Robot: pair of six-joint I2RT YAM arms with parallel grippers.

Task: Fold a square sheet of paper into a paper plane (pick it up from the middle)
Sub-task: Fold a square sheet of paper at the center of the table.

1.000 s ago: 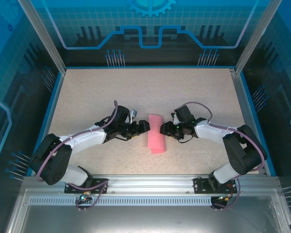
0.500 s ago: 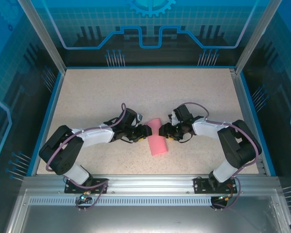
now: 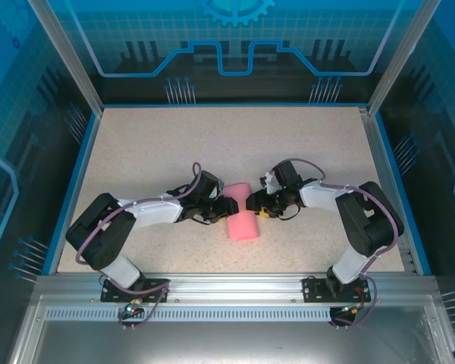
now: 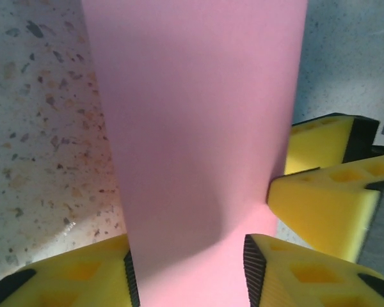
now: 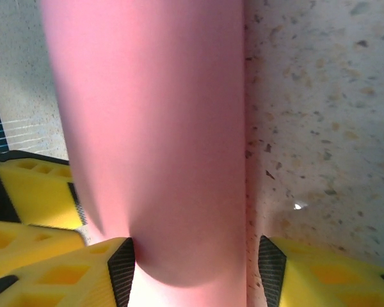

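While the square sheet of paper [image 3: 241,220] lies doubled over into a narrow, bowed strip, it sits midway between the desk's [image 3: 152,152] left and right edges and closer to the near edge than the far one. Its long axis runs from far edge to near edge.

Both hands meet at the strip's middle, facing each other across its width. The left hand [image 3: 226,206] comes in from the left edge's side, and in its wrist view both pads [image 4: 128,281] touch the paper's long edges, so it squeezes the strip across its width. The right hand [image 3: 252,203] straddles the middle from the right. One pad [image 5: 123,268] presses the paper, the other stands just beside the opposite edge, so I cannot tell whether it grips.

Neither arm is nearer. The next crease, I judge, depends on both hands staying square to that long axis.
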